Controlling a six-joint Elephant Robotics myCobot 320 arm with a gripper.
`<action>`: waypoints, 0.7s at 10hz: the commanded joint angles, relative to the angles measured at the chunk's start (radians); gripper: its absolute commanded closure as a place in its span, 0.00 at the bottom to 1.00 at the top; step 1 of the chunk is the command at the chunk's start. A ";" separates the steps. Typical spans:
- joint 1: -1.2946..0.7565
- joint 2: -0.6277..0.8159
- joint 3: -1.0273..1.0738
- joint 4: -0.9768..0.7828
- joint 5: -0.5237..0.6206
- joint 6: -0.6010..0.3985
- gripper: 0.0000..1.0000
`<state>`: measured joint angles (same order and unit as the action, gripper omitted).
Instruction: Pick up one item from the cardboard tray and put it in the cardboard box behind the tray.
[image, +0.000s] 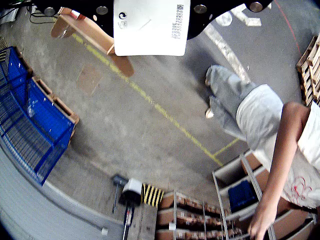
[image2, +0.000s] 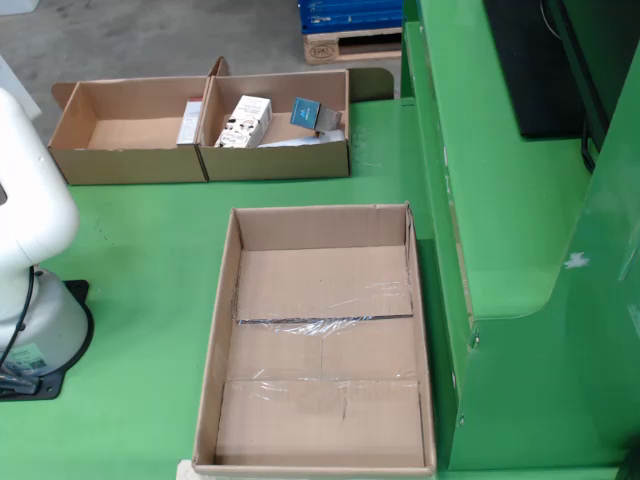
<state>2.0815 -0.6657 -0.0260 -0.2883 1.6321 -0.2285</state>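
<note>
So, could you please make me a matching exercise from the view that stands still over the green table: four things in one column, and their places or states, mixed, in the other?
Things
1. large cardboard tray
2. white carton
3. white robot base
4. blue crate

Places or states
A. at the top edge, beyond the green table
B. empty, at the front of the view
C. lying in the back right box
D. at the left edge, on the table

Pairs: 1-B, 2-C, 3-D, 4-A

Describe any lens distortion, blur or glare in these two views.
View riding on the gripper: strong fisheye bending of the yellow floor line, dark corners, the person soft. View from above the table: sharp, evenly lit, mild glare on the tape inside the cardboard tray.
</note>
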 joint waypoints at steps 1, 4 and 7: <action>0.007 0.046 0.026 -0.346 -0.006 0.004 1.00; -0.003 0.064 0.026 -0.367 -0.009 -0.027 1.00; -0.014 0.093 0.026 -0.420 -0.013 -0.052 1.00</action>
<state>2.0815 -0.6273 -0.0152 -0.5936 1.6305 -0.2560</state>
